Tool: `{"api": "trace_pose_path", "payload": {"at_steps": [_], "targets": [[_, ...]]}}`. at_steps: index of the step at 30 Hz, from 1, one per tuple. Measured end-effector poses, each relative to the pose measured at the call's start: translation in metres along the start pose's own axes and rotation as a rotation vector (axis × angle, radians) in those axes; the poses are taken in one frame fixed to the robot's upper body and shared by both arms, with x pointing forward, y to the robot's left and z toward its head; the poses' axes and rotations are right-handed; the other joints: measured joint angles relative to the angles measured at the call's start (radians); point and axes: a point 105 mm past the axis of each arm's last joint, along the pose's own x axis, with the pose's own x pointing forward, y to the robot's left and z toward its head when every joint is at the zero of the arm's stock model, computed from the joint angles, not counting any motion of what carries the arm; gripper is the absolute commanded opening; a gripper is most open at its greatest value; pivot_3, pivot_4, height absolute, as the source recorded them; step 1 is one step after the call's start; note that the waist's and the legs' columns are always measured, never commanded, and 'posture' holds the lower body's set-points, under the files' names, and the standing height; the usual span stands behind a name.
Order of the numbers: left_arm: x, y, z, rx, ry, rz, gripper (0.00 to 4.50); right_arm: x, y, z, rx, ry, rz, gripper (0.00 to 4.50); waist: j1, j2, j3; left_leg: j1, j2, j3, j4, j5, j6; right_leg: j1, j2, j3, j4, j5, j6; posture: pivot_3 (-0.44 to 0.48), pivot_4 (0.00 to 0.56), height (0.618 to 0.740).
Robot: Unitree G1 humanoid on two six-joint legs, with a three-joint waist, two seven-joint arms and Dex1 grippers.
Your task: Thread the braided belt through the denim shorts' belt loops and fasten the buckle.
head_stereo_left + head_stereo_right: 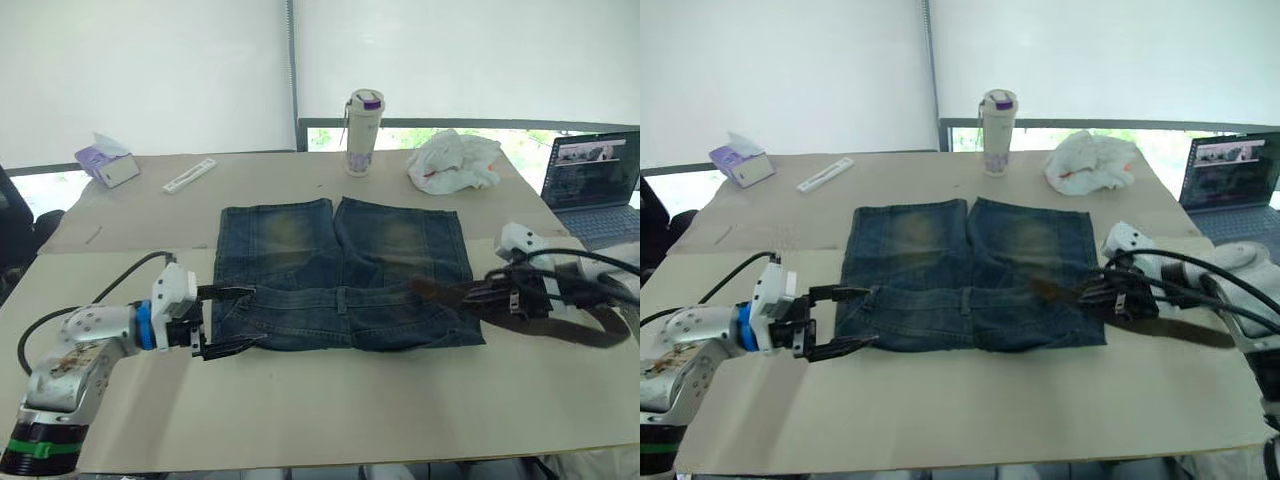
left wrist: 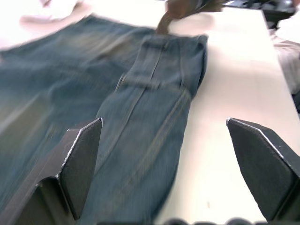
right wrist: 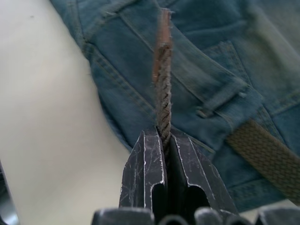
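Braided belt (image 3: pixel 162 89) pinched by right gripper (image 3: pixel 165 140), over denim shorts (image 1: pixel 340 275)

The left gripper (image 1: pixel 228 320) reaches in low from the near left, its arm stretched toward the right, jaws spread wide with one finger above the other. The right gripper (image 1: pixel 478 293) comes in from the right, pointing left, its jaws pressed together on a thin strand of the braided belt (image 3: pixel 163 110).

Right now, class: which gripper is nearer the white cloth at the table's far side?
Right. The right gripper sits nearer the white cloth; the left gripper is across the denim shorts.
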Motion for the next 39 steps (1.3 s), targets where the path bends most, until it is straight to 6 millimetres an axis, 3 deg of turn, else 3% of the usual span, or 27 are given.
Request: {"api": "trace_pose_path", "payload": {"at_steps": [4,11,15,17,24,28,36,39], "targets": [[0.006,-0.002,0.002,-0.002,-0.013,-0.002,4.50,0.011,-0.021,-0.012,-0.049,0.080,0.018,0.04,-0.004,0.002,0.001,0.000,0.000,0.000,0.000,0.000,0.000,-0.001,0.002,0.002,0.002,0.000,0.000,0.000,0.150,0.740],[0.004,-0.006,-0.003,-0.023,-0.003,0.005,4.50,0.031,0.001,-0.005,-0.173,0.115,0.168,0.04,0.001,0.003,0.002,0.000,0.001,-0.001,0.001,0.000,0.000,-0.002,0.001,0.002,0.006,0.000,0.000,0.000,0.150,0.740],[0.006,-0.006,-0.002,-0.023,-0.010,0.009,4.50,0.052,-0.003,-0.008,-0.279,0.105,0.131,1.43,0.001,0.003,0.002,0.000,0.000,-0.001,0.002,0.000,0.000,-0.002,0.001,0.002,0.006,0.000,0.000,0.000,0.150,0.740],[0.008,-0.006,-0.001,-0.020,-0.013,0.005,4.50,0.053,-0.001,-0.008,-0.326,0.090,0.128,2.15,0.005,0.003,0.002,-0.001,0.000,-0.001,0.002,0.000,0.000,-0.003,0.001,0.002,0.007,0.000,0.000,0.000,0.150,0.740],[0.009,-0.005,-0.005,-0.035,-0.008,-0.015,4.50,0.016,0.002,0.012,-0.414,-0.020,-0.052,4.49,0.024,0.003,0.002,-0.001,0.000,-0.001,0.002,0.000,0.000,-0.002,-0.001,0.001,0.007,0.000,0.000,0.000,0.150,0.740],[0.015,-0.002,-0.002,-0.025,-0.020,-0.029,4.50,0.000,0.015,0.013,-0.202,-0.234,-0.155,4.49,0.026,0.003,0.002,-0.001,0.000,-0.002,0.002,0.000,0.000,-0.001,0.000,0.001,0.007,0.000,0.000,0.000,0.150,0.740],[0.023,-0.003,0.003,-0.021,-0.038,-0.071,4.50,-0.014,0.040,-0.044,0.301,-0.393,-0.296,4.49,0.025,0.003,0.001,-0.001,0.000,-0.001,0.002,0.000,0.000,0.000,-0.001,0.001,0.006,0.000,0.001,0.000,0.150,0.740],[0.033,0.000,0.013,-0.023,-0.070,-0.100,4.50,-0.009,0.049,-0.055,0.339,-0.377,-0.310,4.49,0.019,0.003,0.002,0.000,-0.001,0.001,0.002,0.000,0.000,0.000,0.001,0.005,0.006,-0.001,0.001,0.000,0.150,0.740]]}}
